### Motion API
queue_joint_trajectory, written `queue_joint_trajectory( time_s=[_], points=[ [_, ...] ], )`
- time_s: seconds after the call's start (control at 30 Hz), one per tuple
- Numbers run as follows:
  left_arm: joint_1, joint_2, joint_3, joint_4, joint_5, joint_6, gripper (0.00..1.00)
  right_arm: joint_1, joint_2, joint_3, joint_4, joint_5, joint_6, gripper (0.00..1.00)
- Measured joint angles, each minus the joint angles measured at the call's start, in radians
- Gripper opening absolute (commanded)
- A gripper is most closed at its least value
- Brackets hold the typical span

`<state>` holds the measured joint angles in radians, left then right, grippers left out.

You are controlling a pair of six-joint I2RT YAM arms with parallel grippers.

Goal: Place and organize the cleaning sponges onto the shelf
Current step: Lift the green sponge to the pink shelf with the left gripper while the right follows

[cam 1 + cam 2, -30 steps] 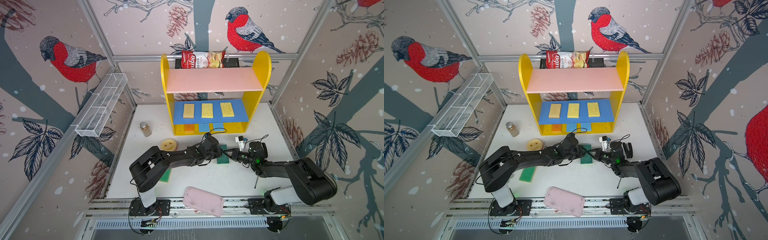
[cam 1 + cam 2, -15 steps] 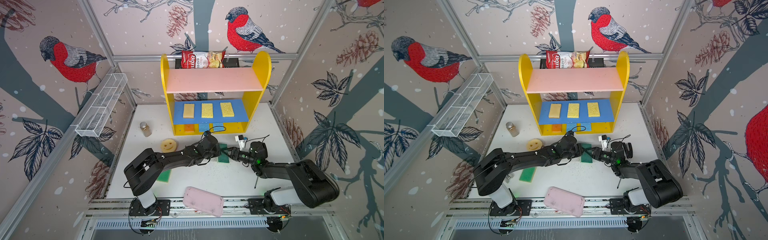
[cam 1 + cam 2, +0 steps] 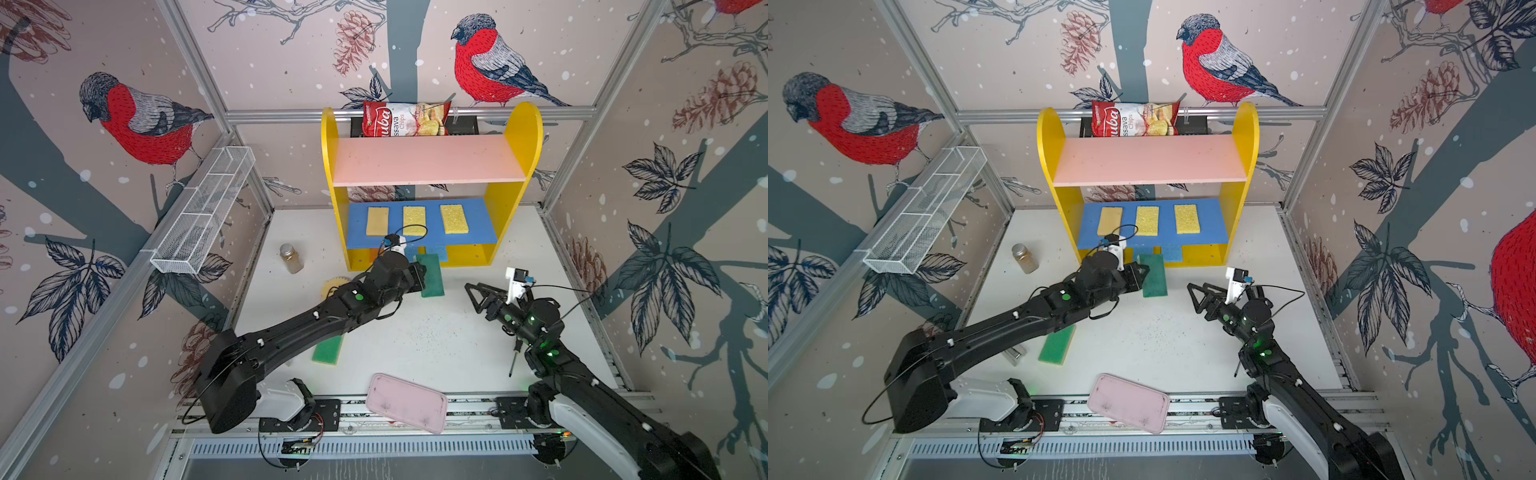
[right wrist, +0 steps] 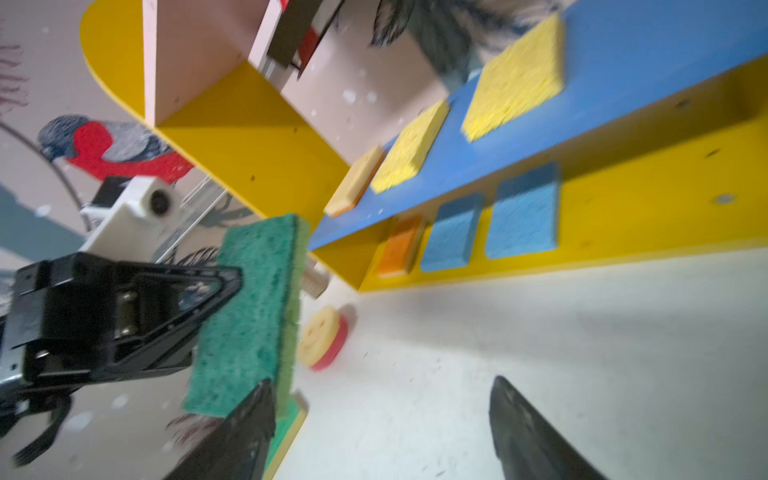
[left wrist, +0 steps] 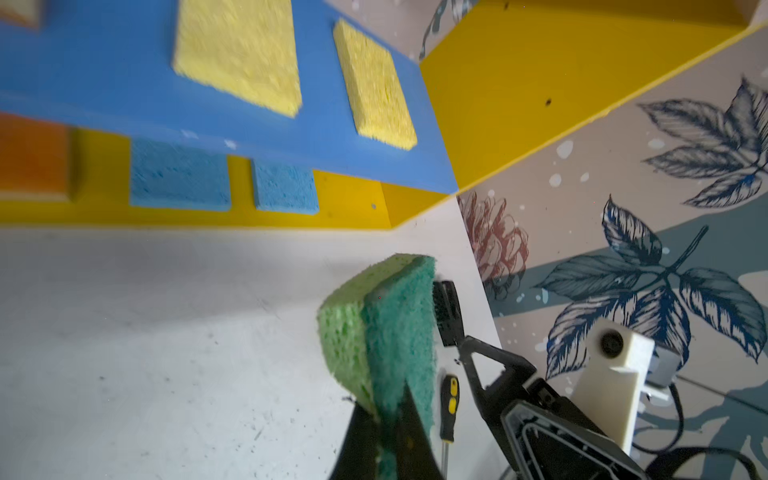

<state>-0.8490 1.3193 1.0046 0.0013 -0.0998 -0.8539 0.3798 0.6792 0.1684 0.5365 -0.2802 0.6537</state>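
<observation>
My left fingers pinch the green sponge, just at six o'clock of the shelf. My right fingers stand wide apart at the sponge's three o'clock.

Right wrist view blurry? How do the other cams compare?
Right wrist view: motion-smeared throughout, shelf edges soft. Left wrist view: held green sponge slightly soft, shelf behind it mostly sharper. Both top views: sharp and evenly lit.
</observation>
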Motion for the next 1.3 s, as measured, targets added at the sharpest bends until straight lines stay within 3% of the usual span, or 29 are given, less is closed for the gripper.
queue_joint_trajectory(
  time_s=[0.1,0.23,0.37,0.67,0.83,0.97,1.1,1.17,1.3],
  points=[
    [0.042,-0.063,0.003,-0.008,-0.023,0.039,0.00,0.000,-0.070,0.036,-0.089,0.096,-0.013,0.75],
    [0.089,-0.090,0.069,-0.043,-0.034,0.099,0.00,0.008,-0.032,0.159,-0.165,0.167,-0.022,0.73],
    [0.138,-0.081,0.193,-0.070,-0.027,0.170,0.00,0.046,0.109,0.344,-0.227,0.167,-0.028,0.69],
    [0.261,-0.008,0.513,-0.151,0.059,0.291,0.00,0.251,0.427,0.843,-0.368,0.175,-0.153,0.64],
    [0.272,0.138,0.803,-0.260,0.101,0.409,0.00,0.320,0.604,1.091,-0.449,0.193,-0.240,0.65],
    [0.296,0.354,1.182,-0.444,0.100,0.520,0.00,0.343,0.754,1.265,-0.521,0.195,-0.293,0.65],
    [0.388,0.547,1.529,-0.627,0.146,0.577,0.00,0.352,0.876,1.444,-0.581,0.208,-0.341,0.62],
    [0.462,0.578,1.570,-0.668,0.197,0.580,0.00,0.354,0.916,1.514,-0.600,0.224,-0.350,0.61],
    [0.580,0.571,1.489,-0.687,0.320,0.541,0.00,0.357,0.968,1.616,-0.626,0.250,-0.373,0.60]
  ],
)
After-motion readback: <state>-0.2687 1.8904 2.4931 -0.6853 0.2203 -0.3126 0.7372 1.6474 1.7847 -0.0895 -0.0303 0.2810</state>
